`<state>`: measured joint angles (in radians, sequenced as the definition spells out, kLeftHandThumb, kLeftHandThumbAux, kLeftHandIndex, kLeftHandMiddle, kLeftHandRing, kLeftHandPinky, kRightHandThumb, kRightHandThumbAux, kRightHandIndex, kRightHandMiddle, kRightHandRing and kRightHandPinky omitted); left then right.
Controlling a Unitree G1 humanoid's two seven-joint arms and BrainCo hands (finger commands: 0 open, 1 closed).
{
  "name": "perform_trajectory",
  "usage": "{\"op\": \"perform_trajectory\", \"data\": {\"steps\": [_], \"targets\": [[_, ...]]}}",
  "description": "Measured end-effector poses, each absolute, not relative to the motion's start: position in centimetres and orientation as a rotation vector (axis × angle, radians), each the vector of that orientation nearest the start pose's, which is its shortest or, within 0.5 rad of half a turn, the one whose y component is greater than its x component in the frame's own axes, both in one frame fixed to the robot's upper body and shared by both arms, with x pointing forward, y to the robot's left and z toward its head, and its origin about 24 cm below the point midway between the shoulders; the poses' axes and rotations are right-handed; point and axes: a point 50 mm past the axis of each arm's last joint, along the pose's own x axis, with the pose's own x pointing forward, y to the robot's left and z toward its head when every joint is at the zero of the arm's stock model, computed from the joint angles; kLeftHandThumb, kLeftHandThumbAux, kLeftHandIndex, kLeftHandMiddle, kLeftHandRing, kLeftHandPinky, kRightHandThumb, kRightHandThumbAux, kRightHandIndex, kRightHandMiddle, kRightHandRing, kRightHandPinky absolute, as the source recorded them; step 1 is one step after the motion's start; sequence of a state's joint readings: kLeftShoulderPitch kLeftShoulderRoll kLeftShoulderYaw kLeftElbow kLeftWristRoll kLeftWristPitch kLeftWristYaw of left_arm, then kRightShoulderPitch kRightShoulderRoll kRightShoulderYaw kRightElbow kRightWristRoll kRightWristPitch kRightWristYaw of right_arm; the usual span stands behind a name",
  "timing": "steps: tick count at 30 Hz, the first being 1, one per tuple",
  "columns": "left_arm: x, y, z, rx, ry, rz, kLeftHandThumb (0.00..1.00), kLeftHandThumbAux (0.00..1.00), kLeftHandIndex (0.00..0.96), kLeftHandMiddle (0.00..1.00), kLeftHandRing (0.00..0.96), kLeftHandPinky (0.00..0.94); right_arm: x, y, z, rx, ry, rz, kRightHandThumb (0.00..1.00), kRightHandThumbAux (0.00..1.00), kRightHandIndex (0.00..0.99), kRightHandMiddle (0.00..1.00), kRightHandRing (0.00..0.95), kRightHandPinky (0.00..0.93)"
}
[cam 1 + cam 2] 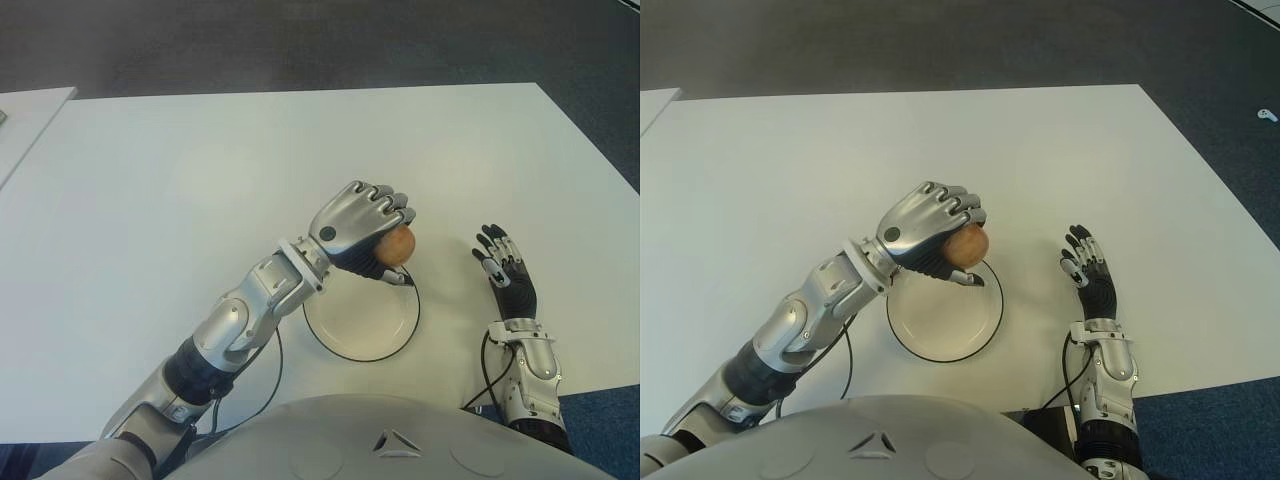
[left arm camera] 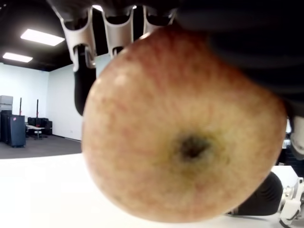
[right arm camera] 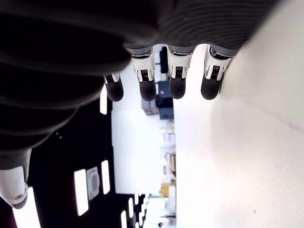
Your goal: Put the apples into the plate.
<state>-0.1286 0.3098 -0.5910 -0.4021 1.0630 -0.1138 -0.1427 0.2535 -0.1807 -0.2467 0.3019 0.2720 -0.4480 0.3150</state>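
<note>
My left hand [image 1: 372, 225] is curled around a red-yellow apple [image 1: 398, 246], holding it just above the far rim of the white plate [image 1: 345, 325] with a dark edge. In the left wrist view the apple [image 2: 185, 128] fills the picture, with the fingers [image 2: 116, 33] wrapped over its top. The plate holds nothing. My right hand [image 1: 505, 268] shows to the right of the plate, fingers straight and spread, holding nothing; its fingertips [image 3: 175, 88] show extended in the right wrist view.
The white table [image 1: 200, 180] stretches far and left of the plate. A second white surface [image 1: 25, 110] shows at the far left. Dark carpet lies beyond the table's edges. Cables run from both forearms near the table's front edge.
</note>
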Motion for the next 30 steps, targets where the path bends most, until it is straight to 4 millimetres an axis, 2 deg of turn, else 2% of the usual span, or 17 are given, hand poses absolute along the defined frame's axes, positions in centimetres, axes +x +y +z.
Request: {"op": "perform_trajectory", "data": {"steps": [10,21,30], "targets": [[20.2,3.5,11.1,1.289,-0.723,-0.688,0.749,0.695,0.444,0.816,0.825,0.792,16.9,-25.3,-1.7,0.019,0.03,-0.087,0.088,0.524,0.057,0.047,0.017,0.025],[19.6,4.1,10.3,1.342,-0.665,-0.803,0.751,0.693,0.444,0.819,0.829,0.787,16.9,-25.2,-1.7,0.02,0.026,-0.087,0.088,0.512,0.068,0.072,0.028,0.014],[19.4,4.3,10.3,1.391,-0.657,-0.811,0.752,0.692,0.445,0.802,0.809,0.772,16.9,-25.1,-1.7,0.022,0.026,-0.085,0.086,0.516,0.065,0.065,0.021,0.01]]}}
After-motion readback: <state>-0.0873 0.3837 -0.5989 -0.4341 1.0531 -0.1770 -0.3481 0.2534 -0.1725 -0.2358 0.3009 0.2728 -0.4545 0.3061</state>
